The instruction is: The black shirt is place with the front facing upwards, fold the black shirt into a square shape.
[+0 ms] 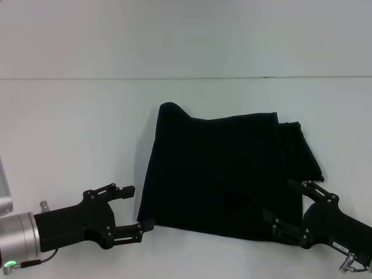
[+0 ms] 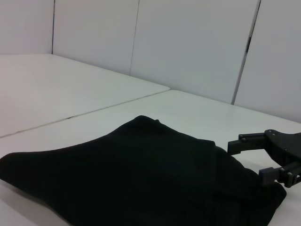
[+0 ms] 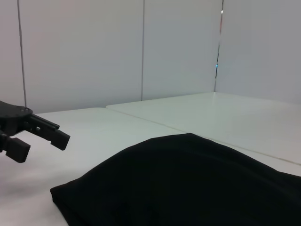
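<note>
Here the black shirt (image 1: pixel 224 174) lies folded into a rough rectangle on the white surface (image 1: pixel 70 128), with no lettering showing on its upper face. It sits between the two claws: its near left corner is just beside the left claw (image 1: pixel 135 208), and its near right edge runs under or against the right claw (image 1: pixel 285 204). A narrower fold of cloth sticks out along the shirt's right side, beyond the right claw, and the far left corner rises in a small hump.

The left claw is spread, one finger above the other, its lower fingertip (image 1: pixel 145 225) hovering above the shirt's corner; no cloth is visibly held between them. The right claw is also spread, its fingers dark against the dark cloth, so I cannot tell whether they touch the shirt or hover over it.
</note>
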Motion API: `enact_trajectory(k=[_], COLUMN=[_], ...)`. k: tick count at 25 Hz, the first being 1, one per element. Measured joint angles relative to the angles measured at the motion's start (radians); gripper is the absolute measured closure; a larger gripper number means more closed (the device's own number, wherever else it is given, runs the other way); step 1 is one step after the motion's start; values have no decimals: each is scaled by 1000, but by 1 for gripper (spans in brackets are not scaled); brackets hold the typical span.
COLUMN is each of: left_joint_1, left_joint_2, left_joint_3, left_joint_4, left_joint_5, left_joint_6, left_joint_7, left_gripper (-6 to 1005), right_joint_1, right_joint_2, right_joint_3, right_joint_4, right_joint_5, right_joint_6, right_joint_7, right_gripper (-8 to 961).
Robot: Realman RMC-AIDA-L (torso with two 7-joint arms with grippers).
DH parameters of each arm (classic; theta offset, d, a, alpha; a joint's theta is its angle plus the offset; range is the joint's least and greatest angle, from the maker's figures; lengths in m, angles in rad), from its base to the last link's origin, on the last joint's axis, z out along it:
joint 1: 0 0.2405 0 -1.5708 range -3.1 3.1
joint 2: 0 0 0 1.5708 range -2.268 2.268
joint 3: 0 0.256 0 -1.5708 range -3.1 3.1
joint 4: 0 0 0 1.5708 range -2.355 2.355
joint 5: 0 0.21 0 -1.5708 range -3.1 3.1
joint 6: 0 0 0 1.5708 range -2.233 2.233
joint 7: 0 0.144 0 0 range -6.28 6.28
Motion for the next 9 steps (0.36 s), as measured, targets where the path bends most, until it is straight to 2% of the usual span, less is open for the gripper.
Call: enact_trajectory(k=[9], left_joint_1=[-2], left_joint_2=[0], left_joint_3=[0], left_joint_4=[-1], left_joint_5=[-3], left_joint_6=[0], left_joint_7=[-2], left_gripper=[116], right_joint_1=[-1], right_joint_2=[0], right_joint_3=[0], right_joint_4=[0], right_joint_5=[0], right_joint_6=[-3], right_joint_7=[0], right_gripper=[59])
